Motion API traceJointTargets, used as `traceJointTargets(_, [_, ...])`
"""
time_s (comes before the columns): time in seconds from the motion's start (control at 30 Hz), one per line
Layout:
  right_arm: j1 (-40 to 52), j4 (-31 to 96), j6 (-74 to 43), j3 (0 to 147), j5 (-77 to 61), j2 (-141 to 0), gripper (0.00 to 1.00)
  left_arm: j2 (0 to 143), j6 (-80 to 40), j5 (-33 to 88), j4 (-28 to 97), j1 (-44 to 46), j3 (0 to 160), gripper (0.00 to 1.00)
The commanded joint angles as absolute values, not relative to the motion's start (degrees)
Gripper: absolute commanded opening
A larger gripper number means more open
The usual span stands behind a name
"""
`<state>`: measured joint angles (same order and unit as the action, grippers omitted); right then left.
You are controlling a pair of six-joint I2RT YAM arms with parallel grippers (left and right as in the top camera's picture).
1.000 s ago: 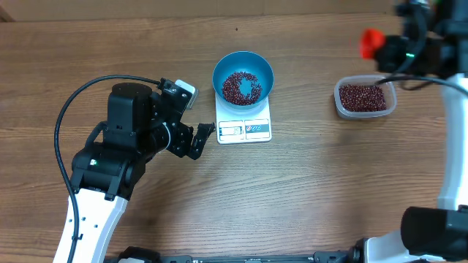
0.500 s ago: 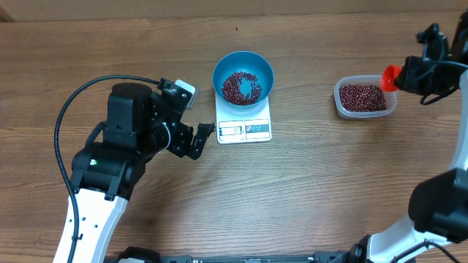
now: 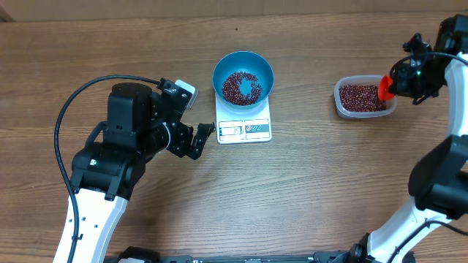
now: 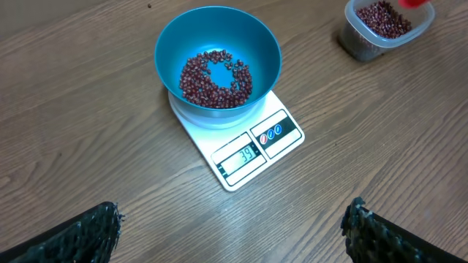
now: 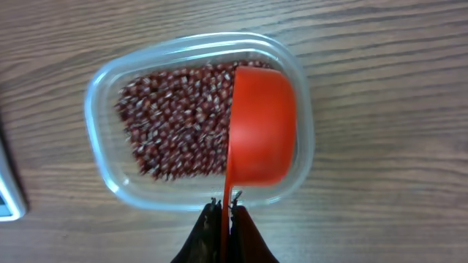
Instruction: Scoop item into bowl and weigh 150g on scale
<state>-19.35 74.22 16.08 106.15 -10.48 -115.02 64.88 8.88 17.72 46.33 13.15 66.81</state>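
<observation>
Beans (image 4: 217, 79): two lots, too many to count singly. One is a loose ring-shaped layer in the bowl; the other (image 5: 179, 120) fills the floor of the tub.

Table (image 3: 307, 190): one, wood-grained.

Left gripper (image 3: 199, 141): one. Its fingers are spread wide with nothing between them. It lies just beside the scale's left edge and points toward the scale.

Right gripper (image 5: 223, 212): one. Its fingers are pressed together on the scoop's handle. It sits close to the table's right edge.

Scale (image 4: 248, 153): one, white. It stands mid-table, nearer the far edge. Its long axis runs far edge to near edge, with the display end toward the near edge. The window reads 39.

Bowl (image 4: 263, 51): one, blue, upright on the far end of the scale.

Tub (image 5: 99, 95): one, clear. It stands well to the right of the scale. Its long axis runs parallel to the table's far edge.

Scoop (image 5: 263, 128): one, red. Its long axis runs roughly left to right, with the cup over the tub's right end and the handle toward the right edge. It is rolled onto its side. Whether it holds beans cannot be told.
</observation>
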Motion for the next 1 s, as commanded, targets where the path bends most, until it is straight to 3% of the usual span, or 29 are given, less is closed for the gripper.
traceJointTargets(0.0, [-18.9, 73.1, 16.8, 106.1, -10.2, -117.1, 0.04, 64.5, 7.9, 17.5, 46.3, 13.5, 67.9, 1.00])
traceJointTargets(0.97, [-16.5, 76.6, 20.1, 106.1, -21.2, -123.7, 0.04, 64.5, 7.9, 17.5, 46.3, 13.5, 67.9, 0.99])
